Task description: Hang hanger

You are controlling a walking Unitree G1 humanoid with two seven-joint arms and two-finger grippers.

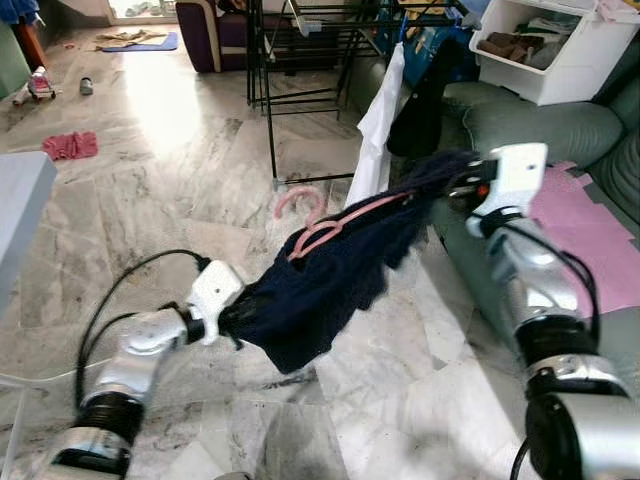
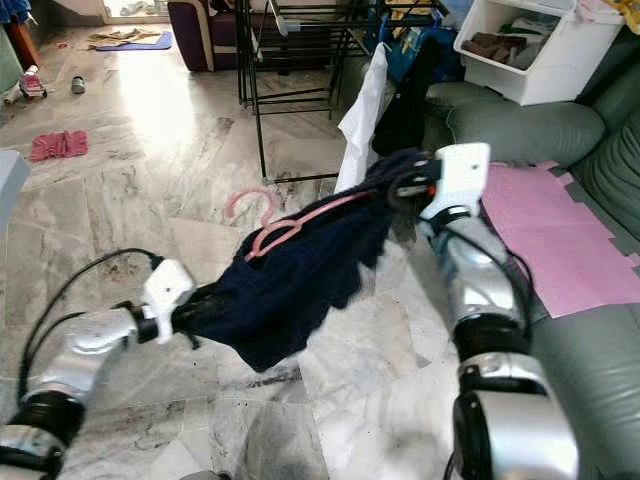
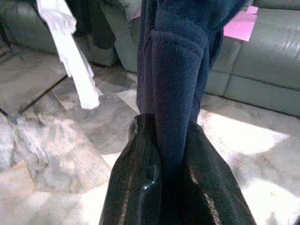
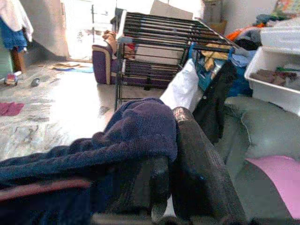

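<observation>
Where marble floor [image 1: 180, 160] gleams, rack [image 1: 300, 60].

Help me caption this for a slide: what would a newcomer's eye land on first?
First, the dark blue garment stretched between the two arms, the left end effector pinching one end and the right end effector the other. A pink hanger lies partly inside it, hook toward the black drying rack standing on the sunlit marble floor beyond.
</observation>
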